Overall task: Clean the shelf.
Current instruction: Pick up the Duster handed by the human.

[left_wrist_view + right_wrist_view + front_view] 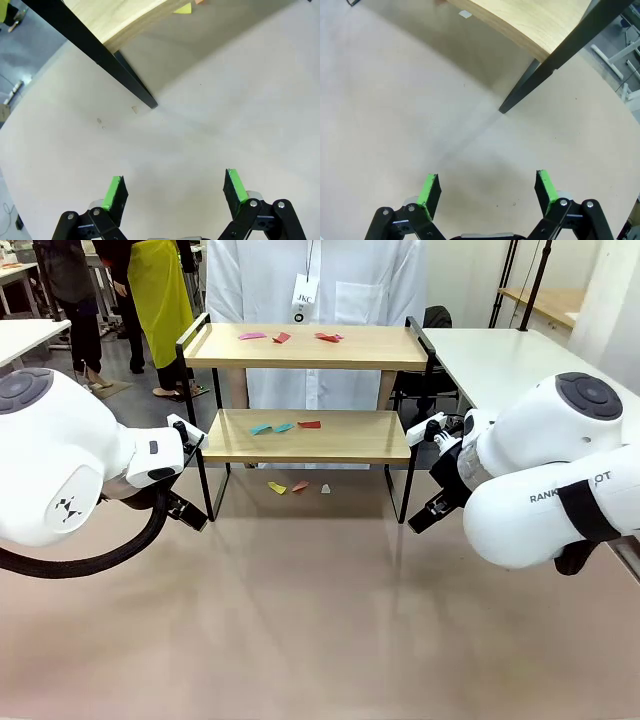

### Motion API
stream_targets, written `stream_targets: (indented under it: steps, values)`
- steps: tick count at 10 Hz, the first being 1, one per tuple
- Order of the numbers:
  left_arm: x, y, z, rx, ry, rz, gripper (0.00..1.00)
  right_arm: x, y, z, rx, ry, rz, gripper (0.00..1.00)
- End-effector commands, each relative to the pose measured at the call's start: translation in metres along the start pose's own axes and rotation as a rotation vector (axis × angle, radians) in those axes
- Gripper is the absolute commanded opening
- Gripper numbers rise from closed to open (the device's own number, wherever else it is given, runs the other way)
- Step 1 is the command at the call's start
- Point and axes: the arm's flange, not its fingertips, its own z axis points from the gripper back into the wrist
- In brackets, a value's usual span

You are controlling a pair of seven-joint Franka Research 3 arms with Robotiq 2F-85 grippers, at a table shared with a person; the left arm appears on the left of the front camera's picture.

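The shelf (305, 346) stands at the far middle of the table, two light wooden boards in a black frame. Small paper scraps lie on its top board (282, 337), on its lower board (284, 427) and on the table beneath it (300, 485). My left gripper (188, 512) hangs low by the shelf's front left leg (132, 82), open and empty (175, 182). By the front right leg (520, 92) my right gripper (425, 515) is also open with nothing in it (487, 185). A yellow scrap (184, 7) and a white scrap (465, 14) show under the lower board.
A person in a white coat (320, 280) stands right behind the shelf. White tables flank the scene at the left (25, 335) and right (500, 360). The beige tabletop (320, 620) in front of the shelf is bare.
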Motion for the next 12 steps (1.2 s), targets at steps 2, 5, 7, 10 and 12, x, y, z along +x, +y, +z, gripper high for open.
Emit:
stream_targets:
  steps: [2,5,7,10,12]
  values:
    - [0.007,0.003,0.024,-0.117,-0.008,-0.03,1.0,0.013,-0.008,0.019,0.015,-0.037,0.018,1.0]
    - [0.023,0.036,0.103,-0.158,-0.078,-0.077,1.0,0.026,-0.039,0.094,0.01,-0.178,0.012,1.0]
    - [0.018,0.065,0.145,-0.254,-0.089,-0.203,1.0,0.012,-0.066,0.133,0.061,-0.278,0.037,1.0]
    - [-0.006,0.137,0.177,-0.445,-0.212,-0.37,1.0,-0.022,-0.143,0.16,0.158,-0.441,0.13,1.0]
    - [-0.032,0.186,0.173,-0.462,-0.319,-0.377,1.0,-0.049,-0.197,0.149,0.198,-0.49,0.14,1.0]
